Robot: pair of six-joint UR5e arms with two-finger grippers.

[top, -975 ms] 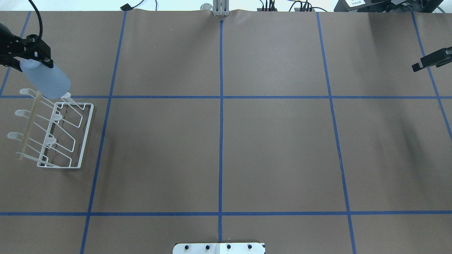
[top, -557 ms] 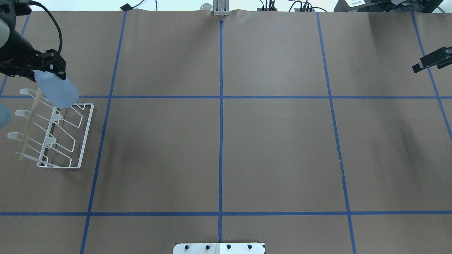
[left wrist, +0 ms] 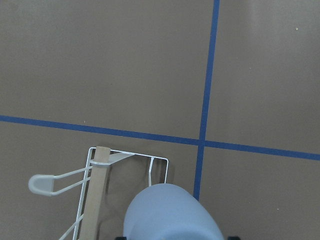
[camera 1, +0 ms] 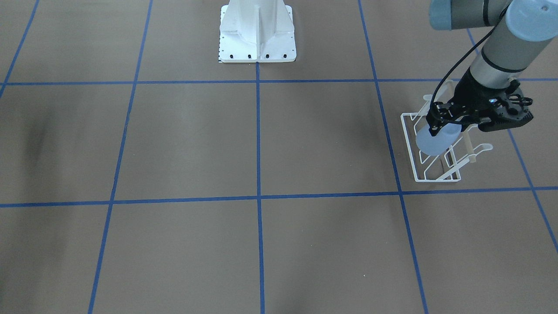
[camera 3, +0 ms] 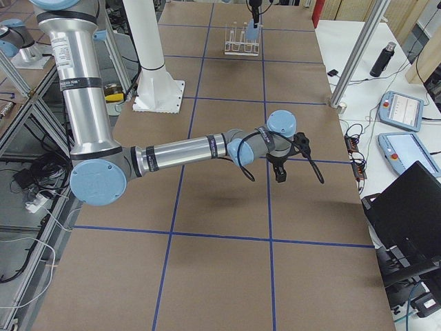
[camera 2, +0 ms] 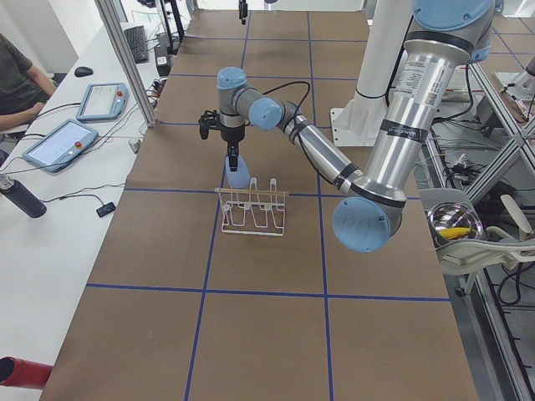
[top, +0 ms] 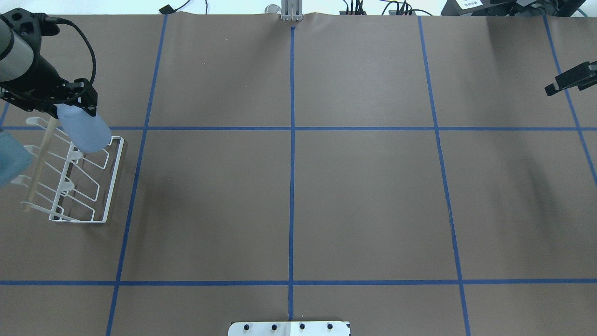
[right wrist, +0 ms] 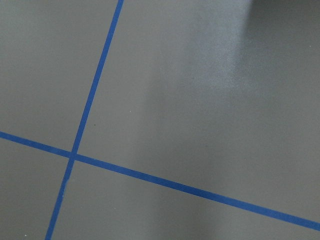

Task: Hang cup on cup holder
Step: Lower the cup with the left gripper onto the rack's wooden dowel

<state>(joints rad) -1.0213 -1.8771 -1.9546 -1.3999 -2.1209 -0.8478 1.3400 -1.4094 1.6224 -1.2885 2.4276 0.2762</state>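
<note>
Seen from above, the cup holder (top: 69,186) stands near the left edge of the desk (top: 326,186). The left tool (top: 74,109) grips the cup (top: 87,134) above the holder's far end. The cup's long axis tilts down from the tool toward the end prong; contact cannot be told. Room for moving lies rightward. The right tool (top: 566,81) hangs well apart, its state not discernible; only 1 arm is near.

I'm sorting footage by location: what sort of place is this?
Likely a robotics lab: industrial robot arms mounted at a table marked with a blue tape grid, teach pendants on a side bench.
</note>
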